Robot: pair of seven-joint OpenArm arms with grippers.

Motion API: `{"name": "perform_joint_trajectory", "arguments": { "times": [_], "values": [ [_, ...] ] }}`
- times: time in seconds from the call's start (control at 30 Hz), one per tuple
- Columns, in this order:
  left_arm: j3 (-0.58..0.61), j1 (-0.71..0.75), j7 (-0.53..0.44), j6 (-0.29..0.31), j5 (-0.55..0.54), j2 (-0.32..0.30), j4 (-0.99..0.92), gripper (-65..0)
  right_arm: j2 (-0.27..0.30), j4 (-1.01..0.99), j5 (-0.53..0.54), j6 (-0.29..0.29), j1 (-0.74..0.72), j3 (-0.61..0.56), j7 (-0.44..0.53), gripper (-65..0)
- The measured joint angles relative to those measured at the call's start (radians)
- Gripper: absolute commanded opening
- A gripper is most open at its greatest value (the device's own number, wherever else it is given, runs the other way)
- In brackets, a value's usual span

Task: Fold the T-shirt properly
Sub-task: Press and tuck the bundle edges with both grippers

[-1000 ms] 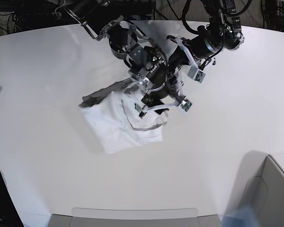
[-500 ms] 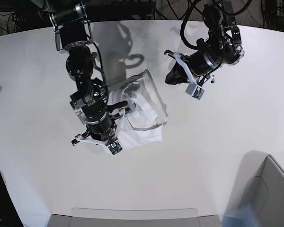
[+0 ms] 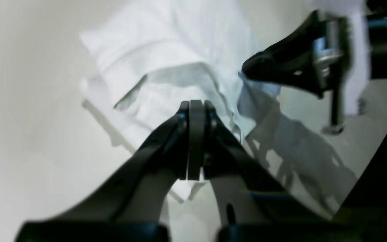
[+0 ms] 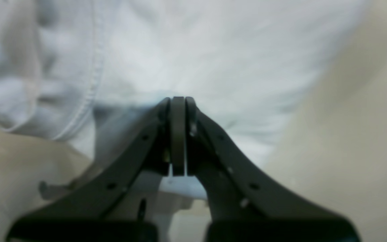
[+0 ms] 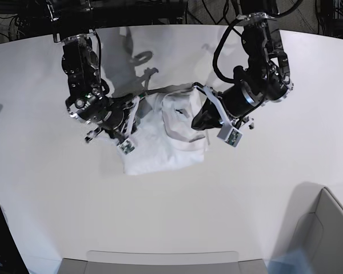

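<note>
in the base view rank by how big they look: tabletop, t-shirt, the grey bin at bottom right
1. tabletop, fills most of the view
2. T-shirt, a crumpled patch mid-table
3. grey bin, cut off by the frame and nearer the camera, so its place against the T-shirt is unsure

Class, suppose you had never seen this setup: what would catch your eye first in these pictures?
A crumpled white T-shirt lies mid-table, flanked by two black robot arms. The right gripper meets its left edge and the left gripper its right edge in the base view; each wrist view shows closed jaws over the fabric.
</note>
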State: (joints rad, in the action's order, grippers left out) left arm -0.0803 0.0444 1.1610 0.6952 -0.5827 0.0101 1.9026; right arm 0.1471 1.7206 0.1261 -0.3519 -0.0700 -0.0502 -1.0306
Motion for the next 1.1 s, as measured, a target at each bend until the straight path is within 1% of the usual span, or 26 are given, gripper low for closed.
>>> {"name": "perform_joint_trajectory", "arguments": {
  "times": [0.1,0.2,0.27,0.33,0.37,0.4,0.47,0.53,0.6,0.7,0.77,0.83,0.9,1.0,1.03,1.1],
  "values": [
    [0.004,-0.005,0.006,0.001,0.000,0.033,0.000,-65.0,0.010,0.072,-0.009,0.000,-0.050,0.054,0.008,-65.0],
    [0.038,-0.024,0.002,-0.002,0.001,0.048,-0.001,-65.0,0.010,0.056,-0.009,-0.001,-0.110,0.053,0.005,-65.0],
    [0.122,-0.028,-0.007,-0.002,0.003,0.045,-0.027,-65.0,0.000,-0.034,0.007,-0.009,-0.175,0.043,0.006,-65.0],
    [0.198,-0.041,-0.011,0.002,-0.001,0.049,-0.114,-65.0,-0.006,-0.170,0.000,-0.008,-0.257,0.024,0.010,-65.0],
    [0.227,-0.056,-0.021,0.002,0.004,0.053,-0.171,-65.0,0.002,-0.246,-0.003,-0.006,-0.302,-0.001,0.024,-65.0],
    [0.249,-0.064,-0.052,0.001,0.012,0.054,-0.213,-65.0,0.009,-0.305,-0.016,-0.004,-0.330,-0.027,0.055,-65.0],
    [0.281,-0.076,-0.119,0.001,0.003,0.035,-0.269,-65.0,0.021,-0.422,-0.013,-0.003,-0.372,-0.079,0.135,-65.0],
    [0.307,-0.081,-0.147,0.000,0.000,-0.008,-0.297,-65.0,0.026,-0.539,-0.008,-0.002,-0.405,-0.147,0.188,-65.0],
    [0.322,-0.077,-0.146,0.000,0.005,-0.052,-0.314,-65.0,0.022,-0.643,-0.004,-0.004,-0.435,-0.208,0.226,-65.0],
    [0.323,-0.072,-0.145,0.000,0.008,-0.097,-0.326,-65.0,0.019,-0.772,0.002,-0.003,-0.488,-0.271,0.248,-65.0],
    [0.321,-0.078,-0.147,0.000,0.003,-0.117,-0.345,-65.0,0.019,-0.808,0.002,-0.001,-0.507,-0.288,0.252,-65.0],
    [0.320,-0.084,-0.169,0.000,0.003,-0.130,-0.389,-65.0,0.022,-0.809,0.002,0.000,-0.503,-0.294,0.257,-65.0],
    [0.316,-0.086,-0.170,0.000,0.003,-0.143,-0.441,-65.0,0.022,-0.803,0.002,0.000,-0.491,-0.294,0.245,-65.0],
    [0.256,-0.096,-0.194,0.009,-0.004,-0.145,-0.485,-65.0,0.024,-0.773,0.002,0.011,-0.464,-0.294,0.198,-65.0],
    [0.229,-0.111,-0.196,0.007,-0.002,-0.143,-0.499,-65.0,0.026,-0.741,-0.001,0.011,-0.446,-0.294,0.160,-65.0],
    [0.182,-0.150,-0.204,0.003,0.000,-0.144,-0.539,-65.0,0.039,-0.661,-0.015,0.022,-0.393,-0.291,0.144,-65.0]
  ]
}}
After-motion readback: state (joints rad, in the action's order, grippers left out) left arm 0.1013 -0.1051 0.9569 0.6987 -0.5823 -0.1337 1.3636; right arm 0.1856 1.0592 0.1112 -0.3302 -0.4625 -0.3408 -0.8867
